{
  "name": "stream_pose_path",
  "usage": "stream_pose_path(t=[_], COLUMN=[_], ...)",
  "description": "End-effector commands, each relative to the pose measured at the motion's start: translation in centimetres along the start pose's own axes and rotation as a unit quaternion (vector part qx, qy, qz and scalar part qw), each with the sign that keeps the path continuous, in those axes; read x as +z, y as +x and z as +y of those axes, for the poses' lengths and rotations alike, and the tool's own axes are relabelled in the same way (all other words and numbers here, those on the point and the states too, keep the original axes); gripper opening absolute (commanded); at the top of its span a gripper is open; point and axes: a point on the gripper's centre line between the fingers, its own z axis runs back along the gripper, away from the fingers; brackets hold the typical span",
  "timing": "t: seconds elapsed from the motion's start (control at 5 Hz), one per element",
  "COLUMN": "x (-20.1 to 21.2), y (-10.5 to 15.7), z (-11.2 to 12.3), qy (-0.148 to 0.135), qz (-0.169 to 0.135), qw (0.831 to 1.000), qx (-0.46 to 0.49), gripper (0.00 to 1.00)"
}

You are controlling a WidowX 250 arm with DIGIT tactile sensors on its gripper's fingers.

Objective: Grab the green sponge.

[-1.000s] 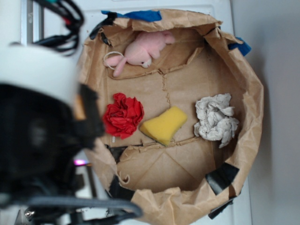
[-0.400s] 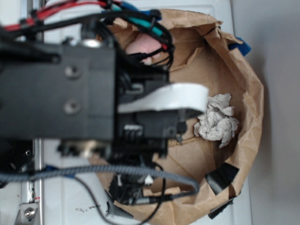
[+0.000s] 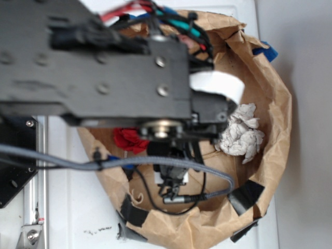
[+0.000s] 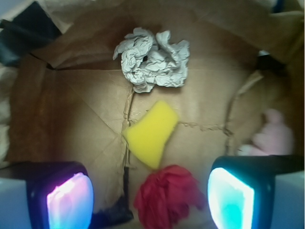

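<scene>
1. the gripper [image 4: 150, 200] hangs over the floor of a brown paper basin [image 4: 57, 124], its two fingers spread wide, one lit pad [image 4: 69, 202] glowing pink at one side and the other glowing cyan opposite. nothing sits between them, so it's open and holding nothing.
2. no brand, label or writing can be read anywhere, not on the arm, not on the paper.
3. just ahead of the gap between the fingers, nearest the gripper, lies the red cloth ball [image 4: 167, 198], ruffled, resting on the paper.
4. beyond that, a little farther out and roughly centred on the gripper, is the green sponge [image 4: 151, 133]; it looks yellow, a soft boot-like block lying flat, touching or nearly touching the red ball, clear of both pads.
5. farther out still sits the crumpled paper ball [image 4: 152, 59], whitish grey, apart from the sponge.
6. off to the cyan-pad side a pink soft toy [image 4: 274, 136] peeks in, blurred.
7. from the exterior view, the black arm [image 3: 98, 67] stretches across the basin and covers part of it, with cables [image 3: 171, 166] looping beneath; the sponge is hidden there.
</scene>
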Motion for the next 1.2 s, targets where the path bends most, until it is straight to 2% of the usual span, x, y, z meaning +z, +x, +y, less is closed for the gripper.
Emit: stream_pose_path(t=[0.0, 0.2, 0.4, 0.6, 0.8, 1.0], x=[-5.0, -7.0, -8.1, -9.2, -9.0, -9.0], y=[0.2, 0.7, 1.2, 1.4, 1.4, 1.3], z=[-1.0, -0.7, -0.4, -0.6, -0.5, -0.5], qy=[-0.045, -0.047, -0.052, -0.04, -0.049, -0.044], qz=[-0.01, -0.009, 0.006, 0.021, 0.019, 0.019], qw=[0.998, 0.997, 0.998, 0.998, 0.998, 0.998], qx=[-0.043, -0.057, -0.046, -0.04, -0.036, -0.044], gripper=[1.0, 1.0, 1.0, 1.0, 0.0, 0.0])
